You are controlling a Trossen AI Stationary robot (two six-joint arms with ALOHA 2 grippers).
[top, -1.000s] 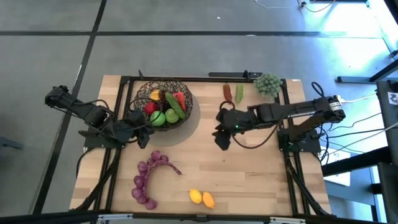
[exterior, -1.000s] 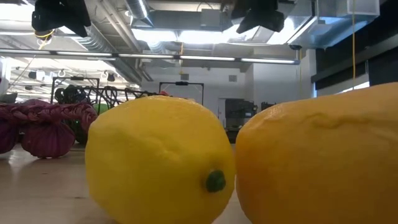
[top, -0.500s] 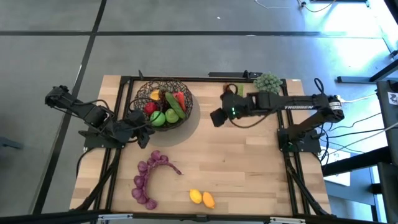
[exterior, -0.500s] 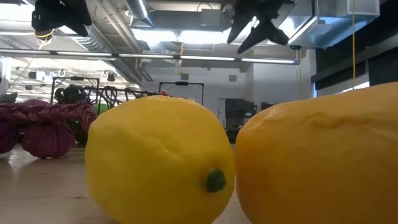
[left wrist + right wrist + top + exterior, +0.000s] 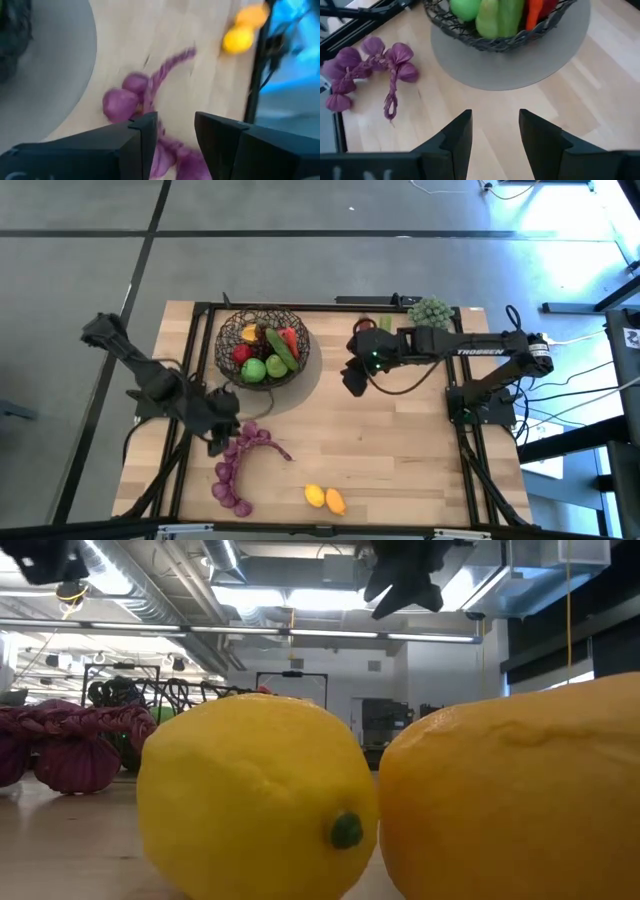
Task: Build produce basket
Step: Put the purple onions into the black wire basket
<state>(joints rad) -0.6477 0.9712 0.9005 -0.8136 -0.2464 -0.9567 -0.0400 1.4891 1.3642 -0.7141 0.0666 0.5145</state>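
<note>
Dark, blocky fingers of the left gripper [image 5: 172, 145] stand a little apart with nothing between them, moving well above the top end of the purple braided bunch [image 5: 238, 465] on the pale wooden table [image 5: 400, 460]. The right gripper [image 5: 495, 135] likewise has its jaws parted and empty; it hangs over bare wood between the basket [image 5: 262, 345] and the far right corner of the table, facing toward the basket.

The wire-mesh basket sits on a grey round mat [image 5: 520, 65] near the table's far edge and holds green apples [image 5: 254, 369], a cucumber [image 5: 280, 345], a red pepper [image 5: 290, 338] and another red piece [image 5: 241, 354]. A lemon [image 5: 314, 496] and an orange fruit [image 5: 335, 501] lie touching near the front edge. A pale-green bushy clump [image 5: 431, 313] rests at the far right corner, with a green vegetable [image 5: 385, 326] just beside it, partly hidden by the right arm.
</note>
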